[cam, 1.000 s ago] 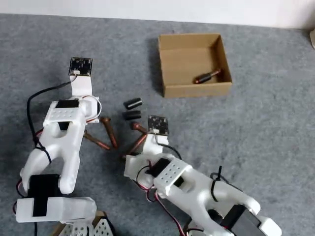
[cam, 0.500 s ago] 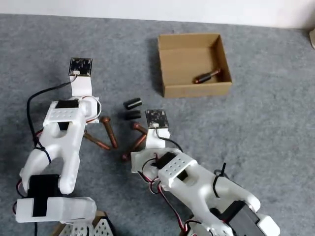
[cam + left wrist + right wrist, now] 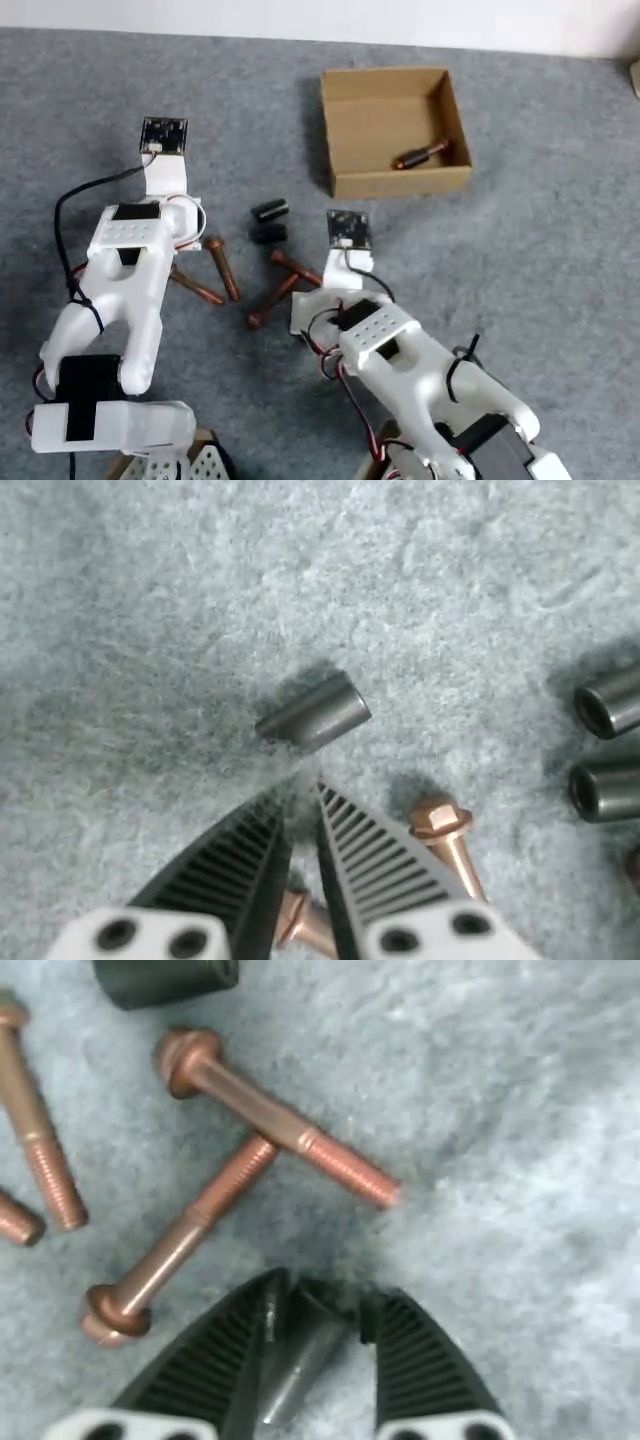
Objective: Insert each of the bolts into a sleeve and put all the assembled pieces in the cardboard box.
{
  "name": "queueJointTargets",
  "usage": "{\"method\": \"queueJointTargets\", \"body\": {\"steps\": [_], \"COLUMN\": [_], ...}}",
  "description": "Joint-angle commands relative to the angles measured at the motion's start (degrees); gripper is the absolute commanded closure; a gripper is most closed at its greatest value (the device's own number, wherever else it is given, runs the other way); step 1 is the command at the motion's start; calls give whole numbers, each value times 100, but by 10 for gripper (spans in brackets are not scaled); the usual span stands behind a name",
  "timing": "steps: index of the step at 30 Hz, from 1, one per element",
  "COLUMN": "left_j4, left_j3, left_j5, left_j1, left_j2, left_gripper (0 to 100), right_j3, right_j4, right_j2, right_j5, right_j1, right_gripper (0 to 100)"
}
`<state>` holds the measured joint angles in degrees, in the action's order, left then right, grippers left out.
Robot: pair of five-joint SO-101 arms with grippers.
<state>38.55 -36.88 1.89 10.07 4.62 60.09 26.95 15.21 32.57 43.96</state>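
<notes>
Several copper bolts point(image 3: 272, 298) lie loose between the two arms, and two black sleeves point(image 3: 268, 222) sit side by side just beyond them. In the left wrist view my left gripper point(image 3: 305, 780) is shut and empty, its tips just short of a third dark sleeve point(image 3: 315, 712) with a bolt point(image 3: 445, 840) beside it. My right gripper point(image 3: 325, 1295) holds a dark sleeve point(image 3: 300, 1355) between its fingers, close to two crossed bolts point(image 3: 275, 1120). The cardboard box point(image 3: 345, 185) at the back holds one assembled piece point(image 3: 420, 155).
Grey carpet covers the table. The left arm point(image 3: 125, 270) stands over the left side, with its wrist board point(image 3: 164, 135) toward the back. The right arm point(image 3: 400, 365) fills the near middle. Open carpet lies right of the box.
The right arm has swung to the right and slightly toward the box, uncovering the crossed bolts. The left arm has not moved.
</notes>
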Motion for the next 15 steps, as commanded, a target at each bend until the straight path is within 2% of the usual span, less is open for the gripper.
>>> {"method": "queueJointTargets", "body": {"steps": [1,9,12,15], "left_j4": [-88,-88,-88,-88], "left_j3": [22,22,22,22], "left_j5": [53,53,53,53], "left_j1": [-13,-13,-13,-13], "left_j2": [22,22,22,13], "left_gripper": [989,989,989,989], "right_j3": [4,-22,-22,-66], "right_j4": [-136,-136,-92,541], "right_j2": [75,75,75,84], "right_j5": [-132,-149,-149,-149], "right_j1": [92,127,365,725], "right_gripper": [994,988,988,935]}}
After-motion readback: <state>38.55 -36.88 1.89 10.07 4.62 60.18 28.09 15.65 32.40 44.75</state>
